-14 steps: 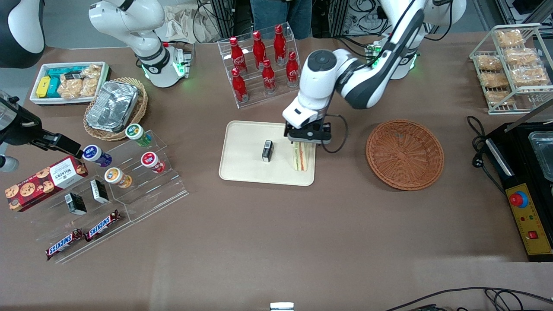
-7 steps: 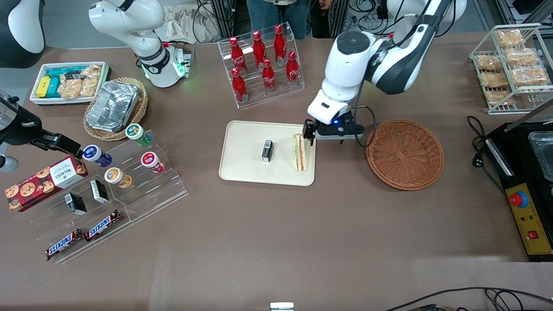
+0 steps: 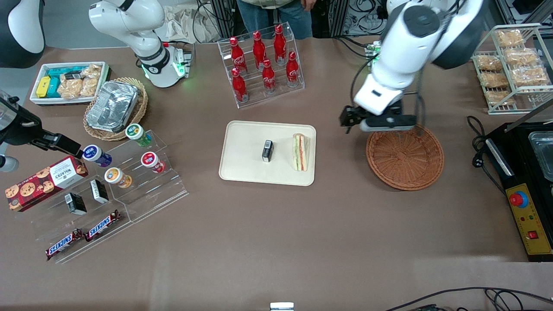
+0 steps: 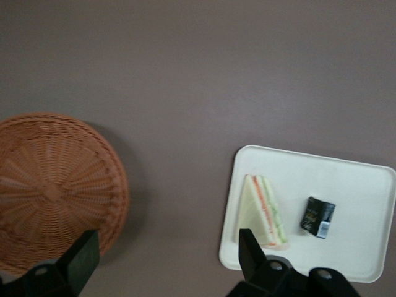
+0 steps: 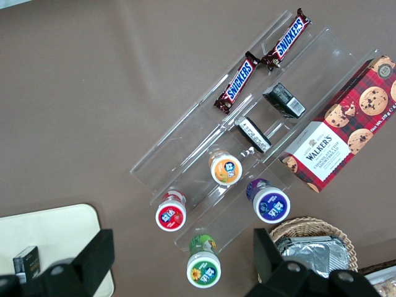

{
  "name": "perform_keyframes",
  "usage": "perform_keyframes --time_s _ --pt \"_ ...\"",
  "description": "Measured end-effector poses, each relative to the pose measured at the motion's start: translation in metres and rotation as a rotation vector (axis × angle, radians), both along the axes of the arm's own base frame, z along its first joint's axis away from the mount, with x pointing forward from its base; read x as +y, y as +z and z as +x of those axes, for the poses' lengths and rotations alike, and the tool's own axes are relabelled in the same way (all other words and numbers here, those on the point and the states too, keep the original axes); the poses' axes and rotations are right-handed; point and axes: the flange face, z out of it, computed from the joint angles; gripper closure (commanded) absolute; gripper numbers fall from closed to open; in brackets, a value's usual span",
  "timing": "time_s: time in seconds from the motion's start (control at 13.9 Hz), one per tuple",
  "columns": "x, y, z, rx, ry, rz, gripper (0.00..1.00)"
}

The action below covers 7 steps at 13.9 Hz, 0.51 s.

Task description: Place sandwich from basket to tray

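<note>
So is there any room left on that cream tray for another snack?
Yes. The tray is bare toward the snack rack; the small black box and sandwich crowd its basket-side half. The basket is empty, gripper open above its rim.

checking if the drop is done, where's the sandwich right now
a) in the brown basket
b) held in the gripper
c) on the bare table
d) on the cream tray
d: the sandwich lies on the tray beside a small black packet; the open, empty gripper is up over the basket rim.

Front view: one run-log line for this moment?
gripper: open, above table beside round reddish-brown wicker basket | triangular wedge sandwich: on cream rectangular tray
</note>
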Motion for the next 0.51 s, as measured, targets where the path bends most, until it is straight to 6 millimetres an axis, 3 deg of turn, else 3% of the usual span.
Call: perform_keyframes --time_s 0.22,0.51 --pt "0.074 0.038 -0.004 0.036 -0.045 -0.013 0.00" --pt "0.166 0.087 -0.029 0.033 -0.085 -0.037 0.00"
